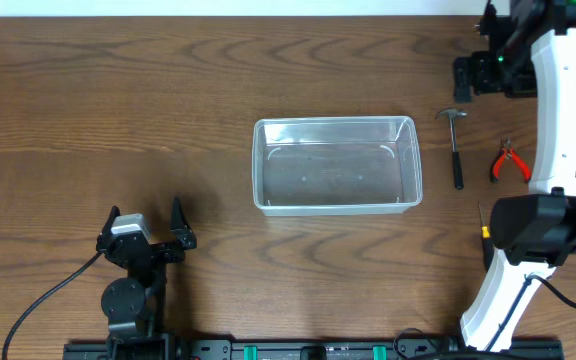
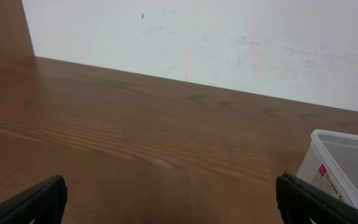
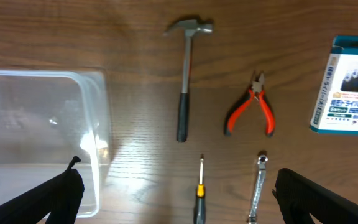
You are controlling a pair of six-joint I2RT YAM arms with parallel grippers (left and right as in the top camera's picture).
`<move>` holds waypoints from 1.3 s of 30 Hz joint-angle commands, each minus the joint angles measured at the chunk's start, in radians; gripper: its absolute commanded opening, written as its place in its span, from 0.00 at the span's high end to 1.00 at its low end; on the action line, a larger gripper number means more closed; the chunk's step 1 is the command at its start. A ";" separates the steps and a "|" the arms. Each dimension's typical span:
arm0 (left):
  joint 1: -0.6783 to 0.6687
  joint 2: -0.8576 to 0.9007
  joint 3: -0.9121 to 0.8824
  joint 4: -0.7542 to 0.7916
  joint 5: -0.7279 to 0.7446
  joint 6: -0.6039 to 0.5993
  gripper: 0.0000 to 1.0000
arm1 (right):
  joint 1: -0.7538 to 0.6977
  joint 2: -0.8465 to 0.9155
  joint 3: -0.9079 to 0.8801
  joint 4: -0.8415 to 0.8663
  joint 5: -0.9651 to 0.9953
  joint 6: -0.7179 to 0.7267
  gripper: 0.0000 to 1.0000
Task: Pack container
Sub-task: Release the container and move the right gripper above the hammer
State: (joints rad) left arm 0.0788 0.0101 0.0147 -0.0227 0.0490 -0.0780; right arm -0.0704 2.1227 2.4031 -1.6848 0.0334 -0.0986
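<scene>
**Container in the middle of the desk**

The clear container sits at the centre of the overhead frame. At lower left, well apart from it, the left gripper has its fingers spread. The right gripper is spread wide above a hammer, red pliers, a screwdriver, a wrench and a blue-and-white box, all lying right of the container.

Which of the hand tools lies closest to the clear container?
The hammer with the black grip, just right of the container; the red pliers, screwdriver and wrench all lie farther out.
</scene>
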 commanded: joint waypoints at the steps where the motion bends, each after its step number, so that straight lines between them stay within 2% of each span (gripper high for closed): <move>1: 0.006 -0.006 -0.011 -0.047 -0.016 0.005 0.02 | -0.018 -0.033 0.009 0.016 -0.015 -0.114 0.01; 3: 0.006 -0.006 -0.011 -0.047 -0.016 0.005 0.02 | -0.023 -0.032 -0.004 0.058 -0.015 -0.180 0.01; 6: 0.006 -0.006 -0.011 -0.047 -0.016 0.005 0.02 | -0.023 -0.025 -0.016 0.116 -0.015 -0.188 0.01; 13: 0.006 -0.006 -0.011 -0.047 -0.016 0.005 0.02 | -0.023 0.051 -0.018 0.149 0.003 -0.137 0.01; 21: 0.006 -0.006 -0.011 -0.047 -0.016 0.005 0.02 | -0.036 0.156 -0.018 0.158 0.048 0.043 0.01; 39: 0.006 -0.006 -0.011 -0.047 -0.016 0.005 0.02 | -0.040 0.356 -0.018 0.153 0.008 0.063 0.01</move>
State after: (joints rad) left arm 0.0788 0.0101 0.0147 -0.0227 0.0490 -0.0780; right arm -0.1081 2.4538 2.3871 -1.5379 0.0418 -0.0685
